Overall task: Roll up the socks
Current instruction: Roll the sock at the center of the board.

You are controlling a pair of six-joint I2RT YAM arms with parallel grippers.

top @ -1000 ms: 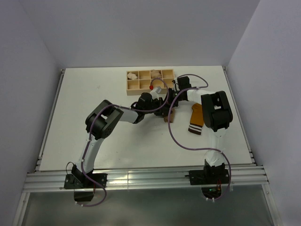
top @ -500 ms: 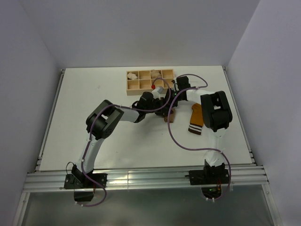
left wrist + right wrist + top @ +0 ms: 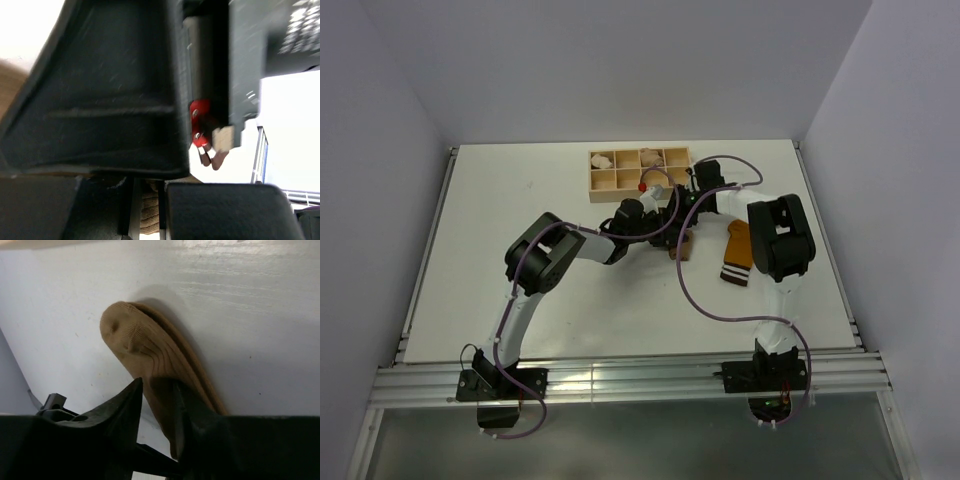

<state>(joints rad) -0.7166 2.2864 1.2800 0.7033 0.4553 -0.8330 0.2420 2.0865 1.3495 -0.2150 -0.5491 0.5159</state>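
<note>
The tan-brown sock (image 3: 680,246) lies on the table just below the wooden tray. Both grippers meet over its upper end. My left gripper (image 3: 663,220) comes from the left. In the left wrist view (image 3: 149,210) a strip of ribbed tan fabric (image 3: 150,205) sits between its nearly closed fingers, and the right gripper's black body (image 3: 110,100) fills the rest. My right gripper (image 3: 157,387) is opening around the sock (image 3: 145,347), whose free end lies on the table. The mustard-orange sock (image 3: 738,248) with a striped cuff lies flat to the right.
A wooden tray (image 3: 605,182) with several compartments stands just behind the grippers and holds pale beige bundles (image 3: 650,157). Purple cables loop over both arms. The walls close in on the left, back and right.
Both grippers have stayed together at the tan sock. The left wrist has shifted only slightly. The mustard sock has not moved.
</note>
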